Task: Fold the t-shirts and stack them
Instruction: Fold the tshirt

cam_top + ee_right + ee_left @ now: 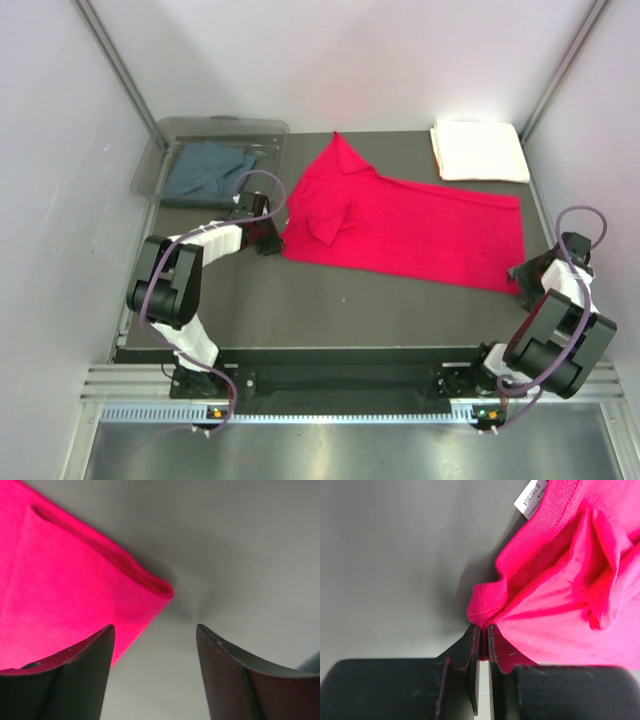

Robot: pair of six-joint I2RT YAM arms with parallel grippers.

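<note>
Top external view first: bright red cloth t-shirt sprawled flat across the middle of the dark grey counter, collar end bunched up towards the left, hem out at the right. Cream-white folded t-shirt parked in the upper right corner, presumably as the base of the stack. Slate blue-grey crumpled t-shirt waiting in the clear plastic bin at upper left.

Left wrist view: left gripper clenched on the red edge just below the collar and its white size label, pinching only a sliver of fabric at the very tips. Right wrist view: right gripper spread wide, holding nothing, lined up low over the counter with the hem corner poking in from the left of the frame, beside one finger. Probably going for a two-corner hold so as to lift and fold the red one. Pretty thin pinch on the left though, so might slip once lifted.
</note>
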